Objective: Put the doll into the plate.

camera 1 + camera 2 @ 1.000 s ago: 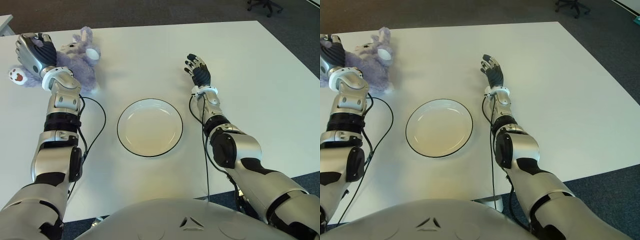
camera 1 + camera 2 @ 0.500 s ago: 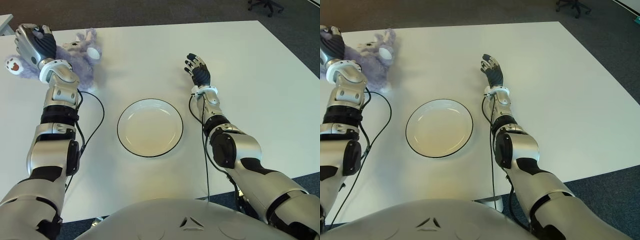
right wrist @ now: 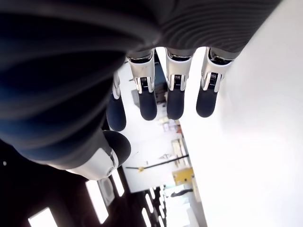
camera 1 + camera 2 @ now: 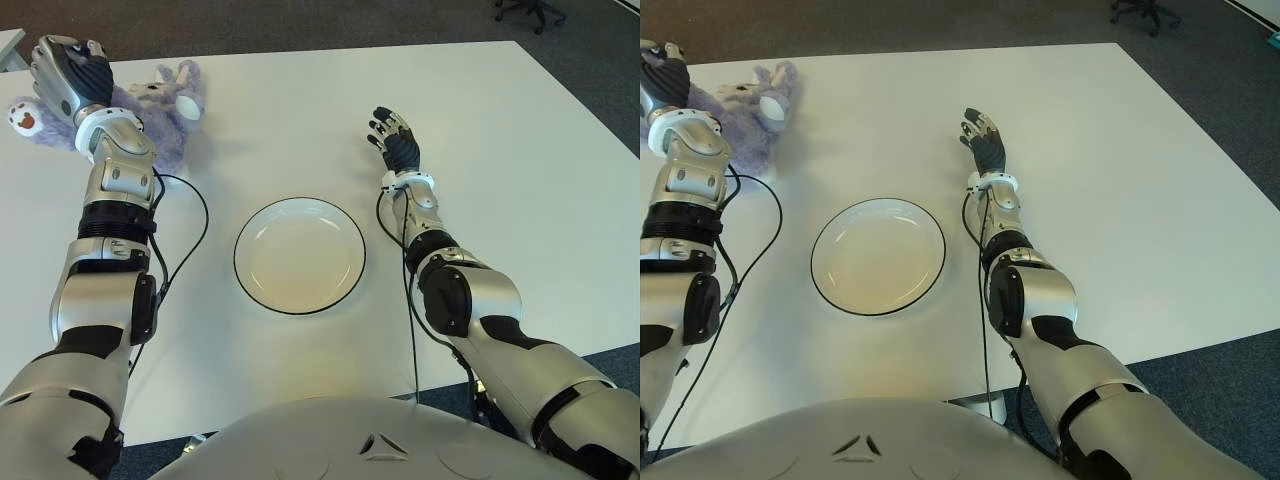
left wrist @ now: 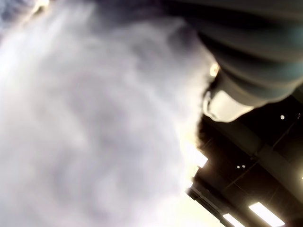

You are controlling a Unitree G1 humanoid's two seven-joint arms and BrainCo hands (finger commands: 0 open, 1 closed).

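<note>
Grasping: the doll (image 4: 150, 105) is being gripped at the far left corner of the counter (image 4: 520, 180), apparently so it can be carried off.
Left robot hand (image 4: 65, 75): fingers are curled onto the doll; plush fills its wrist view.
Right robot hand (image 4: 392, 140): shown right of the plate (image 4: 300, 255), fingers spread, nothing held.
Plate: empty, near the front edge's middle, well apart from the doll.
Writing: none can be read.
</note>
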